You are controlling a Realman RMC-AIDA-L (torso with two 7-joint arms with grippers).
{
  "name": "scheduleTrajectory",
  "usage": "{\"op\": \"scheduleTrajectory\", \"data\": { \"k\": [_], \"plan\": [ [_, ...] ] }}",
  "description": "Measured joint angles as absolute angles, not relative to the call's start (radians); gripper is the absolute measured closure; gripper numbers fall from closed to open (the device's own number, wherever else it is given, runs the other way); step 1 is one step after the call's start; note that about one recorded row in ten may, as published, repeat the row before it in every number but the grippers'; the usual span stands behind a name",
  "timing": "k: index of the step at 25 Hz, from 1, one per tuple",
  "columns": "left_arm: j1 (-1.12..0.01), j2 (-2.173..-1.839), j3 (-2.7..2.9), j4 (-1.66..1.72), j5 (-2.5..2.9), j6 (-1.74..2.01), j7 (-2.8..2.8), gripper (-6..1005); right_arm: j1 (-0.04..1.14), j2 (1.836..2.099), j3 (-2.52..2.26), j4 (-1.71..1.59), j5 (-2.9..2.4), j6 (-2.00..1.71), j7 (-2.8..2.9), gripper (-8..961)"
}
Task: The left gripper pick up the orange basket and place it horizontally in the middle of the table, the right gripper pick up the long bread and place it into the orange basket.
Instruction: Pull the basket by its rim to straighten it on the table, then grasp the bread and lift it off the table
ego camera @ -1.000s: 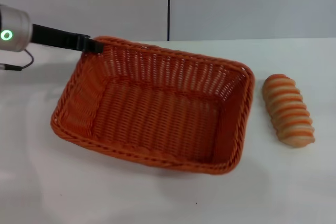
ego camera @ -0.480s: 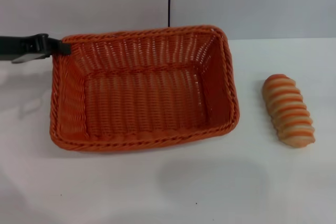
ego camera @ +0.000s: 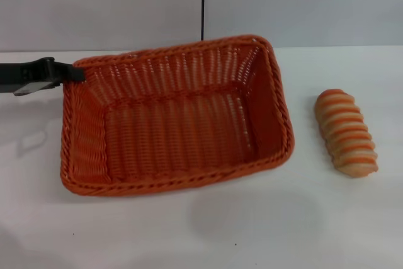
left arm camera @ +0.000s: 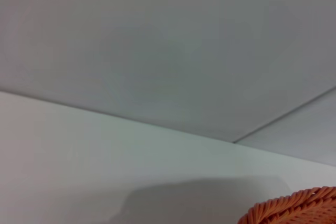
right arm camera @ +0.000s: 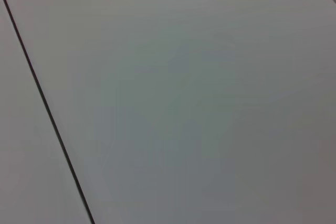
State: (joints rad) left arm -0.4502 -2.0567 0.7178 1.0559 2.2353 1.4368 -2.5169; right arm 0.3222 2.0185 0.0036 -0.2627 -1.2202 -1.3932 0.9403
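Observation:
The orange basket (ego camera: 176, 124) hangs slightly tilted over the middle-left of the white table (ego camera: 352, 225), its long side running across the head view and its shadow on the table below. My left gripper (ego camera: 72, 74) reaches in from the left and is shut on the braided rim at the basket's far left corner. In the left wrist view only a bit of the basket's rim (left arm camera: 299, 208) shows. The long bread (ego camera: 346, 132), striped orange-brown and cream, lies on the table to the right of the basket, apart from it. The right gripper is out of view.
A grey wall with a dark vertical seam (ego camera: 203, 1) stands behind the table. The right wrist view shows only grey panels with a dark seam (right arm camera: 47, 108). Bare tabletop lies in front of the basket and around the bread.
The basket has swung from a skewed pose to lie across the view and shifted left. My left gripper moved left with it, and its silver wrist left the view. The bread stayed put.

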Motion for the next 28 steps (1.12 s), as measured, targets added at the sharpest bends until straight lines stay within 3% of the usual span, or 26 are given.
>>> {"op": "scheduleTrajectory", "data": {
  "k": [7, 13, 17, 20, 23, 25, 28],
  "plan": [
    [-0.447, -2.052, 0.704, 1.047, 2.225, 1.442, -2.490, 748, 0.329, 2.019, 0.001, -0.264, -1.222, -1.391, 0.938, 231],
    [-0.458, -2.026, 0.643, 1.002, 2.221, 1.436, -2.427, 609, 0.324, 2.014, -0.036, -0.271, -1.225, -1.391, 0.958, 231],
    [-0.458, -2.025, 0.560, 0.985, 2.150, 1.431, -2.283, 517, 0.312, 1.996, -0.109, -0.331, -1.241, -1.396, 1.074, 232],
    [-0.443, -2.041, 0.497, 0.953, 2.001, 1.431, -2.081, 415, 0.305, 1.963, -0.188, -0.444, -1.328, -1.405, 1.267, 232],
    [-0.416, -2.060, 0.466, 0.885, 1.786, 1.434, -1.886, 297, 0.315, 1.906, -0.245, -0.593, -1.495, -1.479, 1.529, 232],
    [-0.403, -2.062, 0.469, 0.793, 1.623, 1.441, -1.739, 299, 0.342, 1.865, -0.256, -0.708, -1.629, -1.585, 1.689, 232],
    [-0.398, -2.060, 0.472, 0.647, 1.448, 1.480, -1.521, 301, 0.406, 1.823, -0.259, -0.869, -1.826, -1.743, 1.875, 232]
  ]
}}
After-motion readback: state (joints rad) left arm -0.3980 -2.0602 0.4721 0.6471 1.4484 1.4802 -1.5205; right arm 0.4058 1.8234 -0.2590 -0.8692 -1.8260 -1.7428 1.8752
